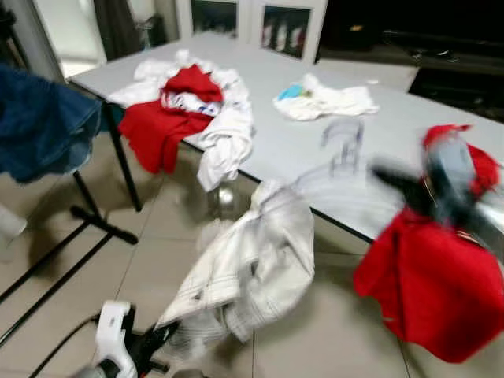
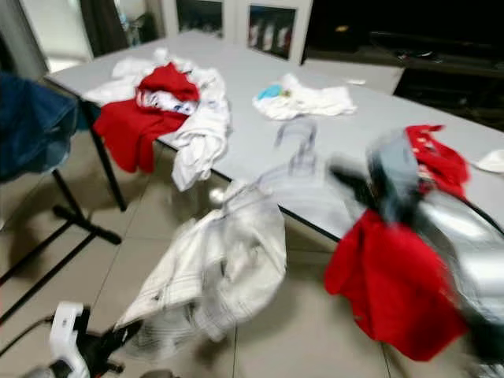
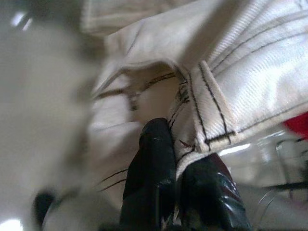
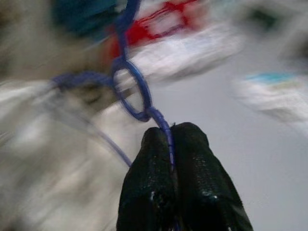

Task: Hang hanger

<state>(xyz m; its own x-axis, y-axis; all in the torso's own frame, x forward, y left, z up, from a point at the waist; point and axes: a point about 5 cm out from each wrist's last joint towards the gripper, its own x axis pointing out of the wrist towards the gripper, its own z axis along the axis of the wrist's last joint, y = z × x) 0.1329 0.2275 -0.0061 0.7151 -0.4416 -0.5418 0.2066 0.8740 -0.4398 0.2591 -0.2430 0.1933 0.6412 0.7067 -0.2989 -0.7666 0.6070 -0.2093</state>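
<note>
A white denim garment with thin dark stitching hangs in the air in front of the table, draped on a pale blue hanger [image 1: 342, 146] whose hook sticks up over the table edge. My right gripper [image 1: 378, 172] is blurred by motion and holds the hanger; in the right wrist view the gripper [image 4: 171, 132] is shut on the blue hanger [image 4: 130, 91] just below its loop. My left gripper [image 1: 161, 337] is low at the garment's bottom end. The left wrist view shows that gripper [image 3: 178, 149] shut on the stitched waistband of the garment [image 3: 250, 72].
A grey table [image 1: 409, 118] carries a red and white clothes pile [image 1: 189, 102] and a white cloth [image 1: 327, 101]. A red garment [image 1: 433, 283] hangs off its near edge on the right. Blue jeans [image 1: 39, 126] hang at the left above black rack legs [image 1: 87, 216].
</note>
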